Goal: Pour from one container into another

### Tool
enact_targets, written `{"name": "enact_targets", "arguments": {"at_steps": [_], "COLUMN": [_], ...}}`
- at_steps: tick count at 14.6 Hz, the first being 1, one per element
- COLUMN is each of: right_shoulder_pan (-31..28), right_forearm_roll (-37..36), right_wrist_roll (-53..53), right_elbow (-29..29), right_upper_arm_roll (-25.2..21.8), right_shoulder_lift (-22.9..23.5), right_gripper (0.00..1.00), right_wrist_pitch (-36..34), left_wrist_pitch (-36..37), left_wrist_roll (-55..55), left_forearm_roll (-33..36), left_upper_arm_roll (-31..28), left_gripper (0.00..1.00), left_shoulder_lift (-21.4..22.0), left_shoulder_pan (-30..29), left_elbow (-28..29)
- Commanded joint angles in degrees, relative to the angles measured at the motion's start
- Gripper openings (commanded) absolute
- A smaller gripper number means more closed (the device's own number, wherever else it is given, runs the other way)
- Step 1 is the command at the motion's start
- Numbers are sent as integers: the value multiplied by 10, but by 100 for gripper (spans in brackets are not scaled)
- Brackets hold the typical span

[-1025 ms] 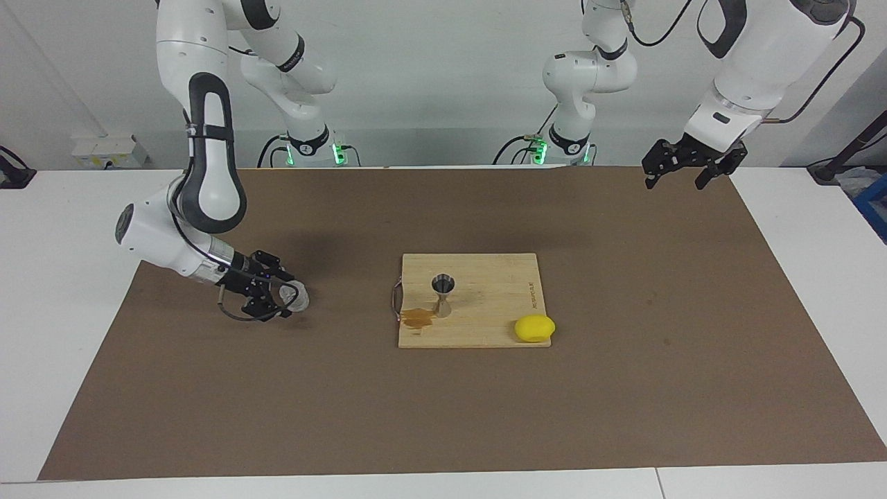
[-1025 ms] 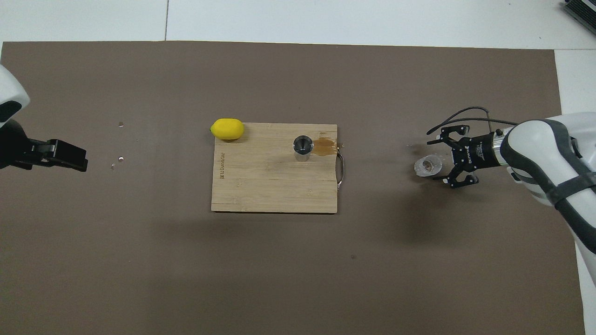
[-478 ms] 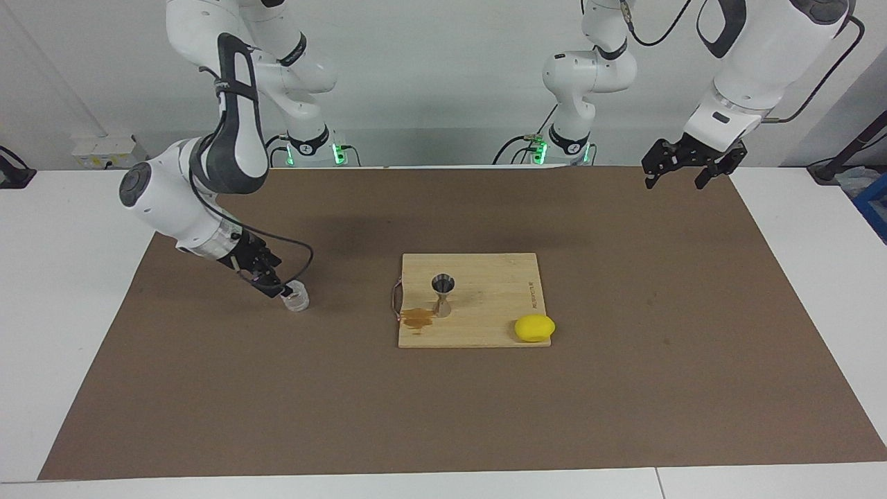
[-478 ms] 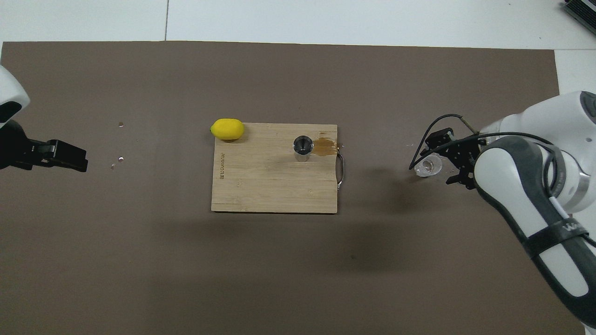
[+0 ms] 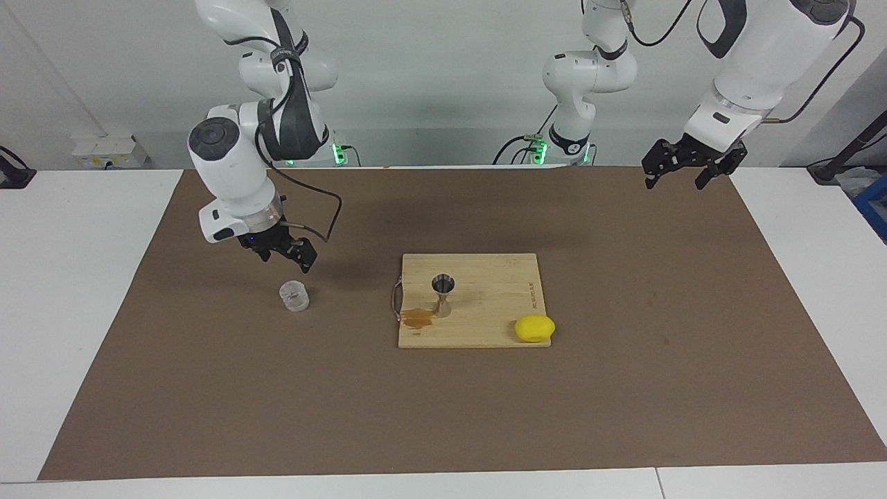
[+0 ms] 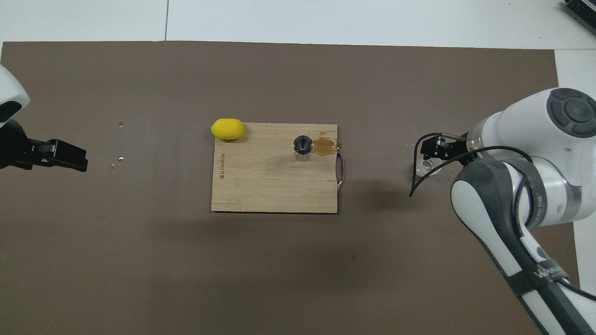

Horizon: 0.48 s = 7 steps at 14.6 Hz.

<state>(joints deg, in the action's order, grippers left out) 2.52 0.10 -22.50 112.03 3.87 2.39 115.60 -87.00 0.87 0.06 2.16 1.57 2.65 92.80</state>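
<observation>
The clear cup (image 5: pixel 294 296) stands upright on the brown mat toward the right arm's end, with nothing touching it. My right gripper (image 5: pixel 286 258) hangs open just above it, pointing down; in the overhead view the right gripper (image 6: pixel 431 154) covers part of the cup (image 6: pixel 424 169). The steel jigger (image 5: pixel 443 294) (image 6: pixel 302 148) stands upright on the wooden cutting board (image 5: pixel 485 305) (image 6: pixel 270 186). My left gripper (image 5: pixel 682 173) (image 6: pixel 63 156) waits open, raised over the mat at the left arm's end.
A brown spill (image 5: pixel 418 317) (image 6: pixel 324 146) lies on the board beside the jigger, near the board's metal handle (image 6: pixel 341 172). A yellow lemon-like lump (image 5: pixel 534 328) (image 6: pixel 227 129) sits at the board's corner farthest from the robots. The brown mat (image 5: pixel 443 416) covers the table.
My right gripper has drawn away from around the cup, risen and turned to point down. The cup stays on the mat. The left arm has not moved.
</observation>
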Motion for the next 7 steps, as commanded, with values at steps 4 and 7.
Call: {"name": "enact_targets", "arguments": {"at_steps": [4, 7], "right_shoulder_pan": [-36, -54], "right_forearm_roll": [-12, -12], "right_wrist_roll": [76, 86], "right_elbow": [-92, -165], "right_upper_arm_roll": [-7, -7], "right_shoulder_lift": [-52, -45], "right_gripper": [99, 99], "right_wrist_pitch": [-105, -166], "left_wrist_pitch": [6, 6], "left_wrist_roll": [7, 7], "left_forearm_roll": [-4, -4], "left_upper_arm_roll": [-4, -4], "left_gripper": [100, 100], "left_shoulder_lift": [4, 4], "left_shoulder_pan": [3, 3], "left_elbow": [4, 4]}}
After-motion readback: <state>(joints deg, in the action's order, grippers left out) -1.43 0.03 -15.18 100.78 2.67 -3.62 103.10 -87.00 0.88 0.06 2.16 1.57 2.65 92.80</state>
